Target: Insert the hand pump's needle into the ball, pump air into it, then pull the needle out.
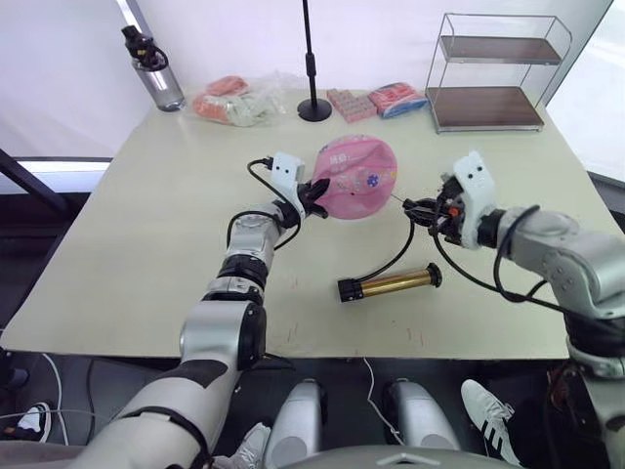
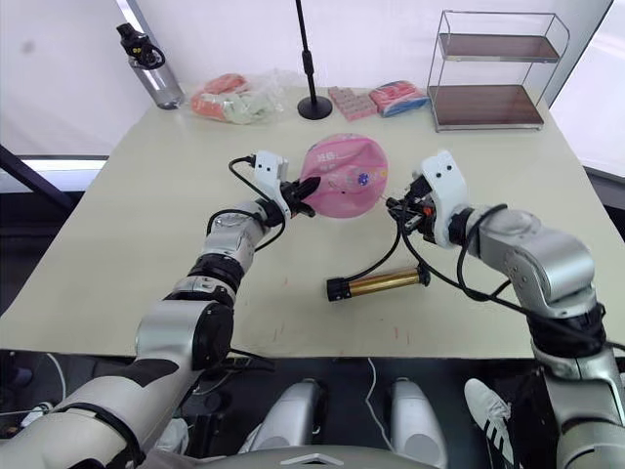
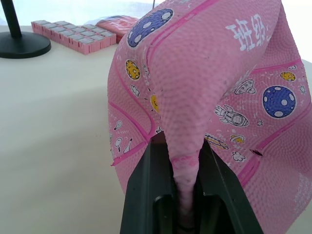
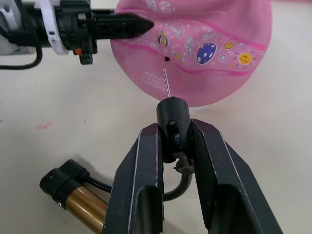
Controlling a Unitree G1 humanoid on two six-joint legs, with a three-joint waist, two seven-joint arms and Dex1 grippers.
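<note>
The pump [image 1: 389,284] lies flat on the table [image 1: 146,244], nearest the robot, its hose curving up to the right gripper [image 4: 173,141]. That gripper is clamped on the black fitting; the needle [image 4: 166,82] points at the ball [image 1: 356,177], its tip still well short of the valve hole. Beyond the pump, the saggy ball is pinched at a fold by the left gripper [image 3: 185,165].
</note>
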